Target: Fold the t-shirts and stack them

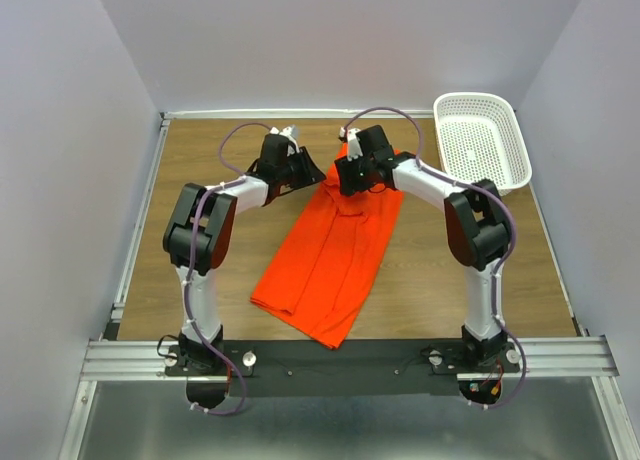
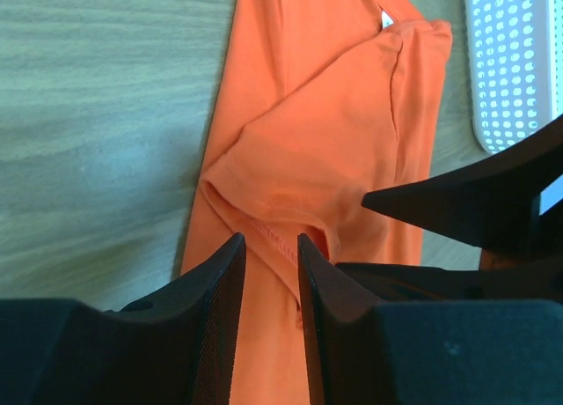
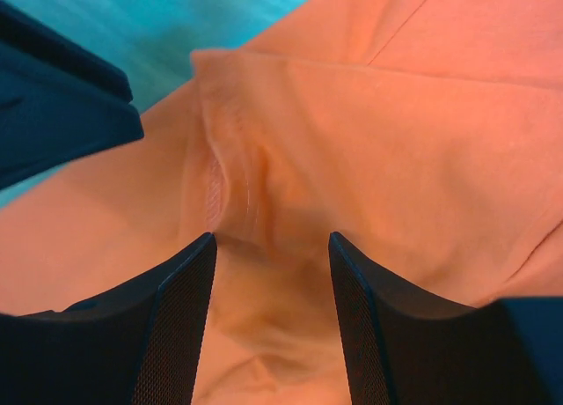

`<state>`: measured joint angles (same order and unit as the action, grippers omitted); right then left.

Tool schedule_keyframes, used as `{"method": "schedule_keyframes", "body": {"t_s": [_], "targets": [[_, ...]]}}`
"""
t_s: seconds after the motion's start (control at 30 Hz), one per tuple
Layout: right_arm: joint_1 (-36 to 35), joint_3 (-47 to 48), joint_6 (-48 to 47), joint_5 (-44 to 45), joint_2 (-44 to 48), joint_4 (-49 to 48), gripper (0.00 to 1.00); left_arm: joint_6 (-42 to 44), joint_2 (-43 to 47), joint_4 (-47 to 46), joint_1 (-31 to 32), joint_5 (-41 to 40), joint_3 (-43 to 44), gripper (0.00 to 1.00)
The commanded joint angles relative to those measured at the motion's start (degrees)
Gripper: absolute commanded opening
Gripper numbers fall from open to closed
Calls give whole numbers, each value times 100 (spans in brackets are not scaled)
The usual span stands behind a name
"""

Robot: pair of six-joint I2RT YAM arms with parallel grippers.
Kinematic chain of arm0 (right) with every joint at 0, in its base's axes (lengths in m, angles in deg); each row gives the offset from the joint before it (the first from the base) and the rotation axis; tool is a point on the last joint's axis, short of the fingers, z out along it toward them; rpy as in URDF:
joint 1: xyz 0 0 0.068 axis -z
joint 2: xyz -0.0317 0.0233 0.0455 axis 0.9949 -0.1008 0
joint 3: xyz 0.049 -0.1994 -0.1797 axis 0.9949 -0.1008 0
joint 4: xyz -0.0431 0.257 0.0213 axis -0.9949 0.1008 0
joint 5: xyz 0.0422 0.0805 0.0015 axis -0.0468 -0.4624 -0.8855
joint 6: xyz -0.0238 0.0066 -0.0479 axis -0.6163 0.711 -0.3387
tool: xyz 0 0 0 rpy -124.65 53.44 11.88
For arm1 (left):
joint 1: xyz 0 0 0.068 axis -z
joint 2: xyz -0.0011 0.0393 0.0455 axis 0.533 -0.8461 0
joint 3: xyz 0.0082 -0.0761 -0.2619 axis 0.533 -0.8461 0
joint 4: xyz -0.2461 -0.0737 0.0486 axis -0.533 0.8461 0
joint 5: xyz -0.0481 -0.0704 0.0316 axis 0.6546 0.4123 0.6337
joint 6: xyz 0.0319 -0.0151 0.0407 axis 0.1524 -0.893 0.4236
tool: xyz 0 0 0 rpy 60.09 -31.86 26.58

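Bright orange cotton t-shirt [image 1: 325, 255] lies as a long diagonal strip mid wooden table [image 1: 200, 155]. R gripper [image 3: 271, 238] spread over a bunched fold. L gripper [image 2: 271, 239] jaws nearly together at the sleeve hem, pinch unclear. Soft, light, floppy; prob. best grabbed at hems.

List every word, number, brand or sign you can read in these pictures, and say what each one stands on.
No text can be read in any view.
The orange t-shirt carries a small white neck label: too small to read.
The white basket shows no lettering.
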<state>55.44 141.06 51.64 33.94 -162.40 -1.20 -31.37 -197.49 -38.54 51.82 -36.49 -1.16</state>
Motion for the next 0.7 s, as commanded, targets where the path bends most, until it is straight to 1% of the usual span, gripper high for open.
{"method": "schedule_keyframes", "body": {"t_s": [0.0,0.2,0.43,0.53,0.57,0.67], "targets": [[-189,355,311,813,-328,-97,62,13,-261,60,-54,69,376,38],[-348,567,302,1112,-521,-106,62,127,-508,315,-72,34,676,37],[-462,321,241,1200,-451,-88,61,197,-754,509,-72,51,825,36],[-497,128,180,1139,-337,-80,57,232,-780,543,-72,51,843,35],[-515,93,145,1130,-319,-80,52,250,-806,561,-72,51,869,35],[-515,5,127,1139,-267,-88,45,268,-868,614,-72,60,913,35]]}}
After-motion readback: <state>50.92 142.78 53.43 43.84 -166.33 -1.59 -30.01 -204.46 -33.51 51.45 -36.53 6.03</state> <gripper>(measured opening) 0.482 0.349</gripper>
